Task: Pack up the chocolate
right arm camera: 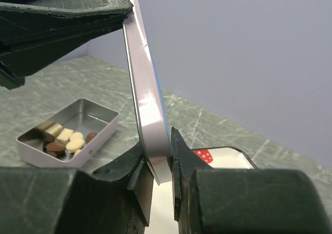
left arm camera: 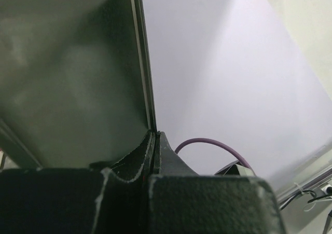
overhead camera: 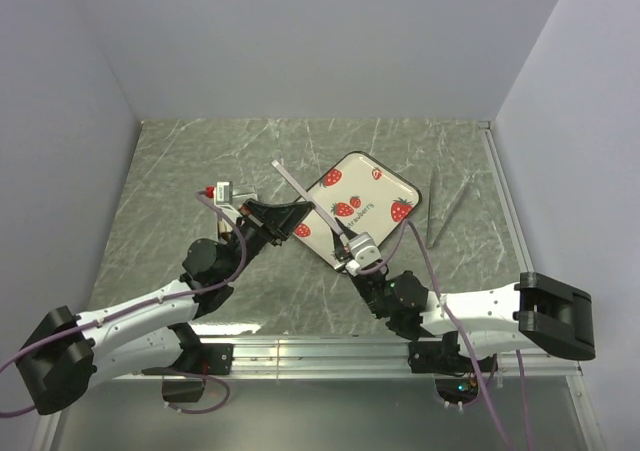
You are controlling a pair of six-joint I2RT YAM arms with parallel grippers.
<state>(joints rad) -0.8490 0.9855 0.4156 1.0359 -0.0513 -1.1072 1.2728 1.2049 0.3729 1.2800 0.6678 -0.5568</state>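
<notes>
tiny chocolates (right arm camera: 65, 138) sit in the tin (right arm camera: 101, 135) at 9 o'clock of the right gripper (right arm camera: 161, 164), probably light and smudgy so grab the tin's walls; it and the left gripper (left arm camera: 155, 138) both pinch 1 metal sheet (right arm camera: 150, 104)

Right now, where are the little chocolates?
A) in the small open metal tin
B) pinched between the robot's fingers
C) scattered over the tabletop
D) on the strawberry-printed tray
A: the right wrist view shows the brown and cream chocolates lying together inside the open metal tin.
</notes>
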